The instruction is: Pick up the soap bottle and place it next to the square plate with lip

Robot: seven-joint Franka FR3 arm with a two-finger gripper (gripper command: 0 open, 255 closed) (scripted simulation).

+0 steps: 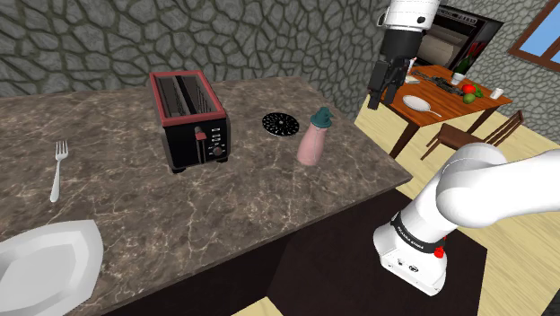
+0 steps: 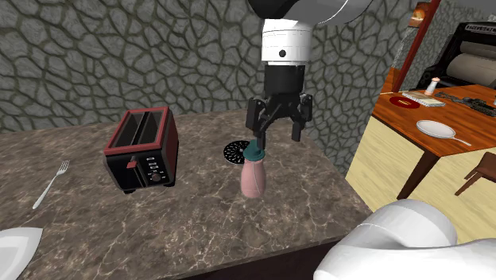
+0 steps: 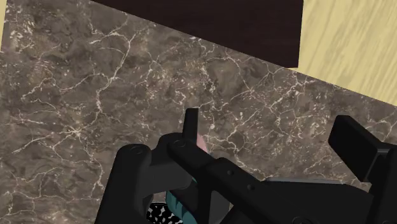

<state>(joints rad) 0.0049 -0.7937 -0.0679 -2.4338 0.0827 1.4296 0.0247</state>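
A red-and-black toaster [image 1: 190, 121] is standing on the marbled counter [image 1: 233, 211]; in the shoulder view, a fork [image 1: 57, 169] is lying at its nine o'clock, a black disc [image 1: 280, 124] at three.

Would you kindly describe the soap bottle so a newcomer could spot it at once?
Find the dark veined counter below the stone wall. In the shoulder view, right of the red-and-black toaster and just past a black perforated disc, stands the soap bottle: pink body, teal cap, the counter's only pink thing.

The white arm [image 1: 489, 193] has dark joints, perhaps a red button [image 1: 439, 252] low down, and a black gripper [image 2: 279, 132].
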